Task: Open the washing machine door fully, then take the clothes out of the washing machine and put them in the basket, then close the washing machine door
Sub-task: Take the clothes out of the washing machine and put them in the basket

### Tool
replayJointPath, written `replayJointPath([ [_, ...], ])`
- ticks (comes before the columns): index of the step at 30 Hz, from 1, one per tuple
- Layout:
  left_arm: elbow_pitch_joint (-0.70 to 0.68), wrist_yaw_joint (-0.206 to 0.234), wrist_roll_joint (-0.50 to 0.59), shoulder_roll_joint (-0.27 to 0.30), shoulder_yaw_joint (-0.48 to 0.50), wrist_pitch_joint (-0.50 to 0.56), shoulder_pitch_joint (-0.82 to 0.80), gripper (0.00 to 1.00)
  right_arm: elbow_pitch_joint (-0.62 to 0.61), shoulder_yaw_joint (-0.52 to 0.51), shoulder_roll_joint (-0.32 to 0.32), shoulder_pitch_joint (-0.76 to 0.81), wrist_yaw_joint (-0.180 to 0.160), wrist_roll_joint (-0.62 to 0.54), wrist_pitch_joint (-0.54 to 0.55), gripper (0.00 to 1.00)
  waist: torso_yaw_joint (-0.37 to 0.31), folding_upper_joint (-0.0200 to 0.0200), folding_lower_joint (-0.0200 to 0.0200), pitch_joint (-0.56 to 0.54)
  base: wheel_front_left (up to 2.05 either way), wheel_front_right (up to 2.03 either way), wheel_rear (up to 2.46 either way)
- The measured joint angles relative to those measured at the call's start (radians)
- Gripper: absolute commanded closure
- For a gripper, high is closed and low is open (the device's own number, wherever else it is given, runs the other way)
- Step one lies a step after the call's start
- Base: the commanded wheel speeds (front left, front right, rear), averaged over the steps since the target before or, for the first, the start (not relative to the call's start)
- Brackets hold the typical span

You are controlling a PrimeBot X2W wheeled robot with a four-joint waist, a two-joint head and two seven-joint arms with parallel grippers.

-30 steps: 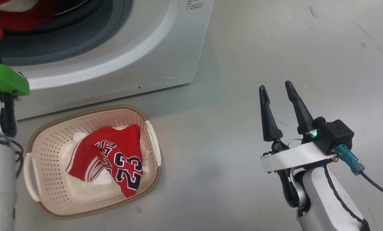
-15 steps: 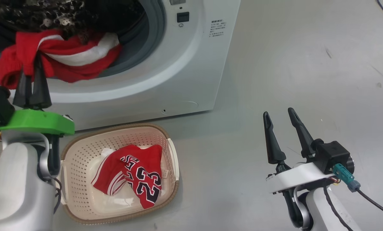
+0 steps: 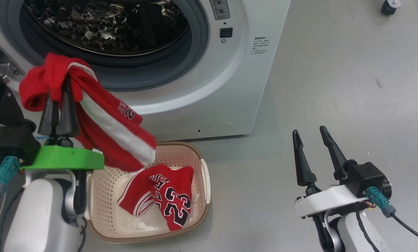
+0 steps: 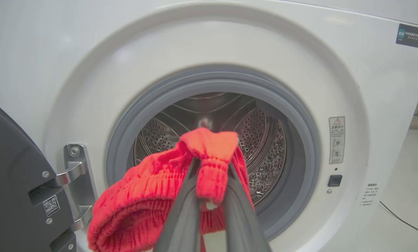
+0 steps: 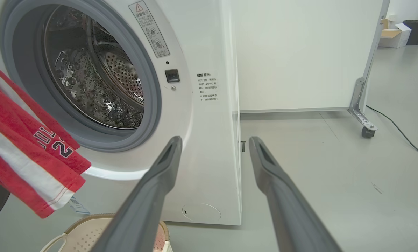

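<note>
Your left gripper (image 3: pixel 59 96): jaws pinched bunched edge of red garment (image 3: pixel 107 122). Rest of cloth hung down over far left rim of basket (image 3: pixel 205 175), probably clear of it, though view was poor there. Your right gripper (image 3: pixel 309 131): jaws spread wide, above grey floor (image 3: pixel 334 70), well apart from basket. Inside basket lay red 23 jersey (image 3: pixel 167 196). Beyond stood washing machine (image 3: pixel 229 87), steel drum (image 3: pixel 107 24) exposed, door (image 4: pixel 9 168) swung open at your left.

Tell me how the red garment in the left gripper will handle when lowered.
Likely floppy: the red garment droops limply from the left gripper. Probably light, since a small pinch holds it. Its hanging tail may catch on the basket.
</note>
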Motion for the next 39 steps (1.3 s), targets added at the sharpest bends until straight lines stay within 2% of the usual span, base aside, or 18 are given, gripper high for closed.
replayJointPath([
  [7,0.004,0.016,-0.008,-0.019,-0.027,0.037,0.104,1.0,-0.007,0.02,0.0,0.0,0.017,-0.001,0.0,0.0,-0.001,0.0,0.0,0.018,0.0,0.0,0.0],
  [17,0.07,0.018,-0.015,-0.029,-0.067,0.063,0.177,1.0,-0.013,0.029,0.0,-0.001,0.021,-0.001,0.0,0.0,-0.025,0.0,0.0,0.044,0.0,0.0,0.0],
  [28,0.149,0.016,-0.022,-0.039,-0.111,0.082,0.192,1.0,-0.032,0.038,0.0,-0.004,0.021,0.0,0.0,0.0,-0.049,0.0,0.0,0.084,0.0,0.0,0.0],
  [39,0.289,0.016,-0.023,-0.042,-0.126,0.135,0.151,1.0,-0.068,0.061,0.0,-0.029,0.017,0.003,0.0,0.0,-0.069,0.0,0.0,0.17,0.0,0.0,0.0],
])
